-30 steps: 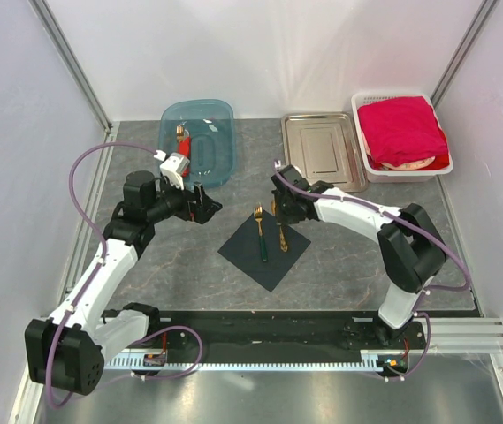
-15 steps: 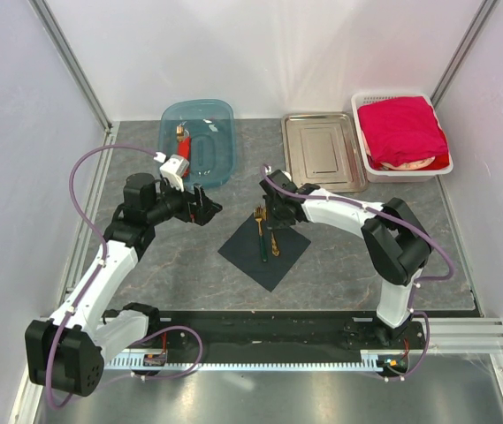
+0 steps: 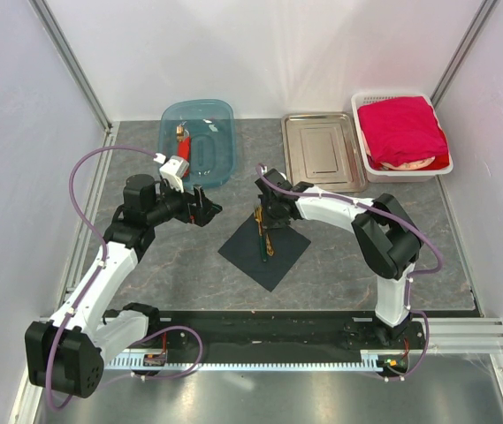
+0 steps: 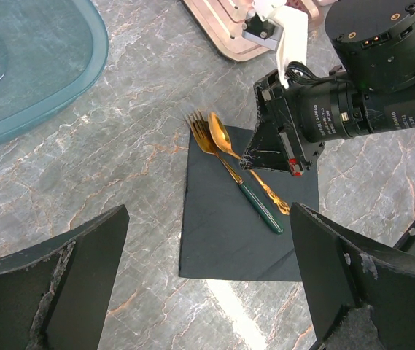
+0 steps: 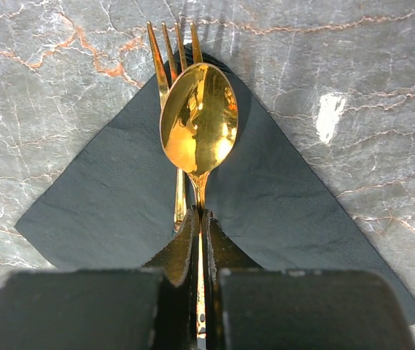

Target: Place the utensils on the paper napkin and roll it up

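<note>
right wrist: right gripper (image 5: 200, 222) clamps the spoon (image 5: 198, 120) handle on the paper napkin (image 5: 105, 197); left gripper (image 4: 208, 213) gapes empty.

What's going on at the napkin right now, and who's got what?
The right hand is shut on the handle of the gold spoon, holding it over the black paper napkin with its bowl above the tines of the green-handled fork, which already lies on the napkin. The left hand is open and empty, hovering to the left of the napkin. Rolling has not begun; the napkin lies flat.
</note>
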Available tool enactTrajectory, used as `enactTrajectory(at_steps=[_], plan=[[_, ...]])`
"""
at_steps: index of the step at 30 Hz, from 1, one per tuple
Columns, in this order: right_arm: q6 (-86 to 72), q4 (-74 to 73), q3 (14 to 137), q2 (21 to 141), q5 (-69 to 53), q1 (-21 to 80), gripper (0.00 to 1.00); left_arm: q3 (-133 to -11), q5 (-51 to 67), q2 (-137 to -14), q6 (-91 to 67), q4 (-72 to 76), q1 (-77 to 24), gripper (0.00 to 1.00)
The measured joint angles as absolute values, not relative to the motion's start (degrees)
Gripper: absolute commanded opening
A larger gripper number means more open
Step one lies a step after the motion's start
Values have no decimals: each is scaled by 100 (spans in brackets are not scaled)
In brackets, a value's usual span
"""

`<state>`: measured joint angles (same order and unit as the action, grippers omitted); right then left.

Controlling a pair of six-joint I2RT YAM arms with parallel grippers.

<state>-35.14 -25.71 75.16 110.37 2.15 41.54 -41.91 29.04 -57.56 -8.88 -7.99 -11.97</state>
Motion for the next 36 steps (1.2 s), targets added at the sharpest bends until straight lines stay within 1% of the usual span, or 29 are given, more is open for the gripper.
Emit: enactTrajectory(at_steps=[6, 9, 13, 21, 24, 25, 26, 27, 29, 30, 31, 32, 33, 34, 35, 36], plan=[[-3542, -2574, 7518, 11063, 130, 4154, 10, -4178, 2910, -5756, -886, -794, -1197, 100], [-3564, -2574, 7522, 11089, 108, 4154, 15, -4178, 2910, -5756, -886, -794, -1197, 100], [-3588, -2571, 7550, 11150, 78, 4154, 25, -4178, 2912, -5756, -886, -794, -1197, 100], [-3614, -2585, 7568, 11146, -14, 4147, 31, -4178, 3035, -5756, -812, -834, -1197, 100], [-3540, -2617, 7596, 11069, -150, 4112, 32, -4178, 3275, -5725, -373, -1074, -1197, 100], [-3487, -2635, 7599, 11000, -196, 4101, 33, -4176, 3468, -5688, 8, -1264, -1197, 100], [-3441, -2646, 7601, 10923, -242, 4084, 36, -4176, 3586, -5642, 276, -1413, -1199, 99], [-3343, -2659, 7603, 10801, -329, 4056, 42, -4154, 3745, -5561, 644, -1575, -1205, 97], [-3131, -2676, 7603, 10484, -515, 3948, 49, -4045, 3992, -5341, 1498, -1925, -1291, 92], [-3000, -2668, 7603, 10302, -670, 3870, 54, -3970, 4106, -5229, 1894, -2106, -1387, 85], [-2882, -2644, 7588, 10116, -849, 3767, 56, -3883, 4187, -5135, 2290, -2255, -1546, 82], [-2777, -2598, 7550, 9933, -1046, 3638, 59, -3798, 4257, -5070, 2668, -2403, -1743, 79], [-2679, -2526, 7487, 9749, -1236, 3492, 67, -3712, 4298, -5037, 2971, -2495, -1968, 73], [-2598, -2438, 7389, 9609, -1437, 3354, 70, -3618, 4316, -5028, 3277, -2567, -2279, 71], [-2521, -2362, 7244, 9450, -1686, 3157, 75, -3531, 4318, -5046, 3514, -2606, -2622, 66], [-2399, -2294, 7024, 9284, -1999, 2891, 76, -3406, 4316, -5096, 3778, -2604, -3089, 64]])
